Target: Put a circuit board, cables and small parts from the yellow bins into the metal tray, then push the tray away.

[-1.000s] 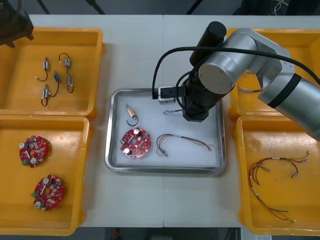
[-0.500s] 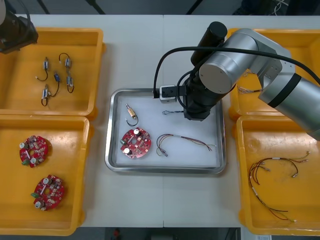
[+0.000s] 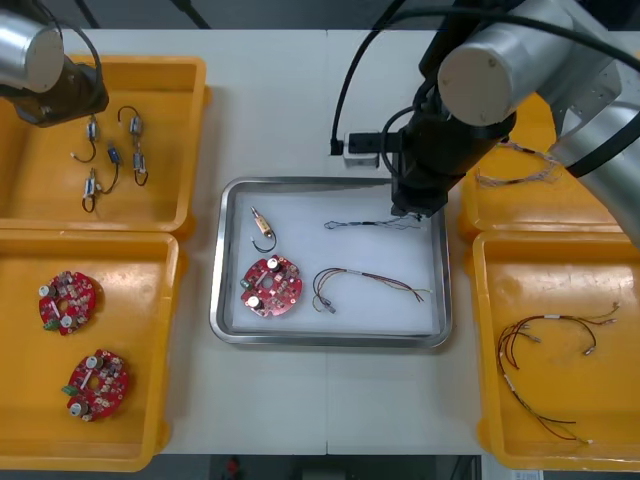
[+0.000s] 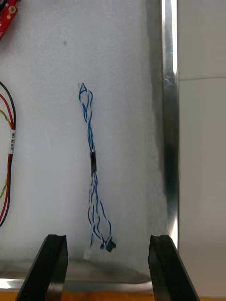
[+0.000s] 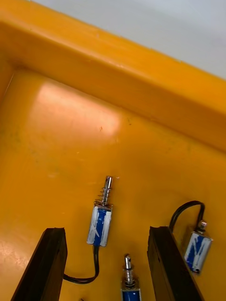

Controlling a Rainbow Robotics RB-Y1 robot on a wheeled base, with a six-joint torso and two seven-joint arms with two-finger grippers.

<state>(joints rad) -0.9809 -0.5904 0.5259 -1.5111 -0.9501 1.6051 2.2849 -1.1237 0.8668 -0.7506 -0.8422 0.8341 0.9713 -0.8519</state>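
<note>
The twisted blue and white cable (image 4: pixel 92 164) lies flat on the white floor of the metal tray (image 3: pixel 330 341), free of the fingers. My right gripper (image 4: pixel 108 270) hangs open above the cable's end near the tray's far right corner (image 3: pixel 415 208). The tray also holds a round red circuit board (image 3: pixel 271 286), a red and yellow cable (image 3: pixel 365 283) and a small metal part (image 3: pixel 263 228). My left gripper (image 5: pixel 106 268) is open over the far left yellow bin (image 3: pixel 190 130), its fingers either side of a small metal part (image 5: pixel 100 221).
Several small metal parts (image 3: pixel 110 155) lie in the far left bin. Two circuit boards (image 3: pixel 68 300) sit in the near left bin. The near right bin (image 3: pixel 480 350) holds red and black cables (image 3: pixel 550 340); more cable (image 3: pixel 515 178) lies in the far right bin.
My right gripper has opened, left the blue and white cable in the tray, and risen toward the tray's far right. The left arm has come in over the far left bin.
</note>
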